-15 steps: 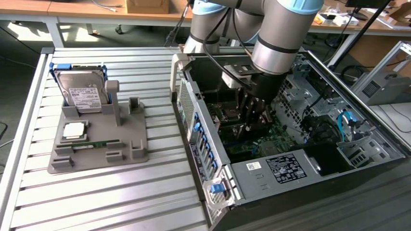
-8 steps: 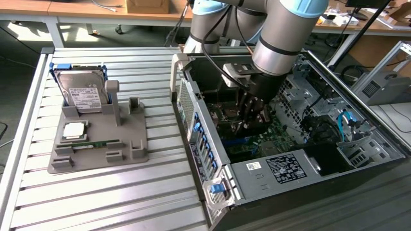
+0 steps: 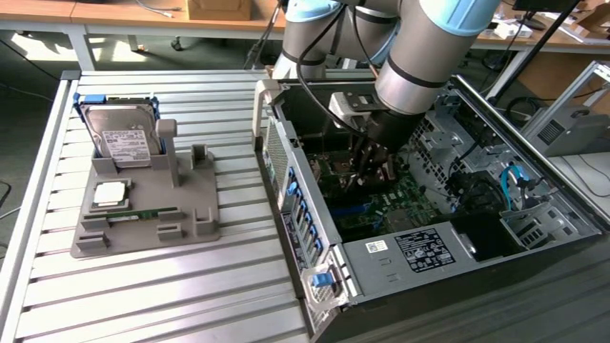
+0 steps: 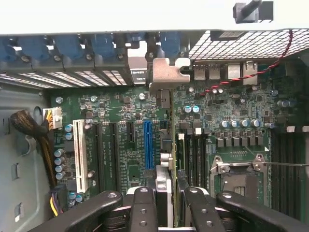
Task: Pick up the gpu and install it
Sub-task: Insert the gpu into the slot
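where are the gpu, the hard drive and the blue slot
gpu point(image 4: 170, 121): wrist view, card's thin edge.
hard drive point(image 3: 126, 137): exterior view, white label.
blue slot point(image 4: 148, 145): wrist view, slot's middle.

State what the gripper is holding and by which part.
The gripper holds the gpu edge-on over the motherboard, gripped at the end away from its silvery bracket.

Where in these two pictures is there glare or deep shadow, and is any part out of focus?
Exterior view: sunlight makes bright patches on the ribbed grey metal table, while the inside of the open computer case stays dark. Wrist view: a washed-out white band runs along the case edge; the black pincer fingers close to the lens look soft, but the green motherboard is sharp.
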